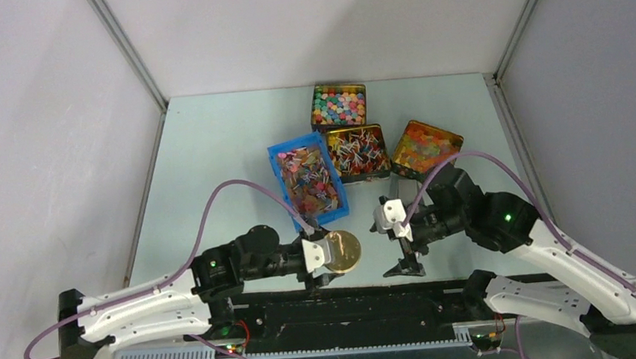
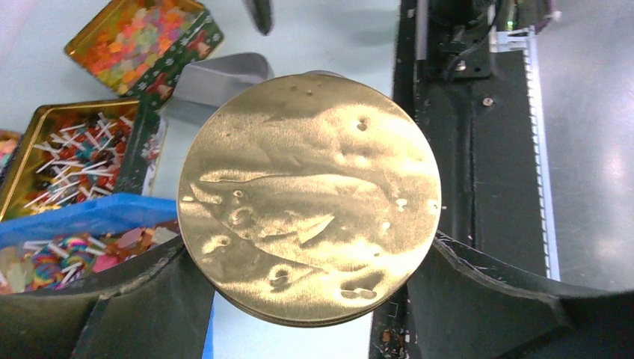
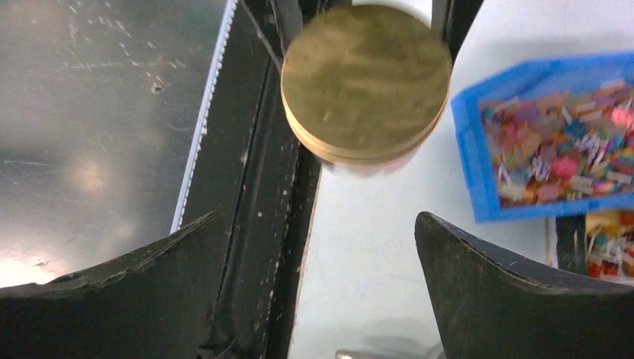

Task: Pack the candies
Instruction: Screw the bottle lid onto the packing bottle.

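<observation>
The candies [image 1: 310, 180], small unwrapped sweets in mixed colours, fill a blue bin [image 1: 279, 167] at mid table. They also show in the left wrist view [image 2: 56, 254] and the right wrist view [image 3: 557, 142]. My left gripper [image 1: 337, 253] is shut on a round gold tin [image 1: 347, 247], held by its edges just in front of the bin, near the table's front edge. In the left wrist view the tin [image 2: 309, 198] sits between both fingers [image 2: 112, 303]. My right gripper [image 1: 398, 243] is open and empty, right of the tin [image 3: 366, 82].
Three square gold tins stand behind and right of the bin: pastel balls [image 1: 339, 105], white-ended sweets [image 1: 357, 152], and jelly pieces [image 1: 423, 147]. A grey scoop lies on the table near them. The black base rail [image 1: 350, 301] runs along the front.
</observation>
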Available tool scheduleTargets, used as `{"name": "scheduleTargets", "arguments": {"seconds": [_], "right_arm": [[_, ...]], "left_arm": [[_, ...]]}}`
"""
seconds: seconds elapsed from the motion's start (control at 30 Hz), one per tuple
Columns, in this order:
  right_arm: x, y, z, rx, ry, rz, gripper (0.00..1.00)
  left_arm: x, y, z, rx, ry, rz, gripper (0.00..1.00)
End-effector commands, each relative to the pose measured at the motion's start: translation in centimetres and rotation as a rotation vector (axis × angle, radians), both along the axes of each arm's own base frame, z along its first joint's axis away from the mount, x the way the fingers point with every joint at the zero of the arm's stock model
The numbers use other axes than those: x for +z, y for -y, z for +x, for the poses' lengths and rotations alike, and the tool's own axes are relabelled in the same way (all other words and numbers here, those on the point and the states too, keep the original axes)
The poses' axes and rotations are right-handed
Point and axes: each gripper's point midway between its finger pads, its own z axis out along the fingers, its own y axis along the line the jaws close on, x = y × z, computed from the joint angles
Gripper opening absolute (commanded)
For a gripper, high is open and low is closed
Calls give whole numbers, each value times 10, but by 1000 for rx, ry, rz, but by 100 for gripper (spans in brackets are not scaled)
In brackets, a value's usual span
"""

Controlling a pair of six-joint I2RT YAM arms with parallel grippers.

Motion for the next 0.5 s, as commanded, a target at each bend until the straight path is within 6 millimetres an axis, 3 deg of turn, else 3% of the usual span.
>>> {"name": "scheduleTargets", "arguments": {"seconds": [0.0, 0.23, 0.47], "right_arm": [[43, -24, -6, 149, 67, 140, 100], [54, -51, -7, 226, 88, 170, 100], [34, -62, -10, 271, 75, 109, 99]], "left_arm": [[28, 16, -14, -125, 39, -77, 44], [32, 29, -21, -176, 6, -107, 43], [41, 36, -22, -192, 11, -131, 42]]}}
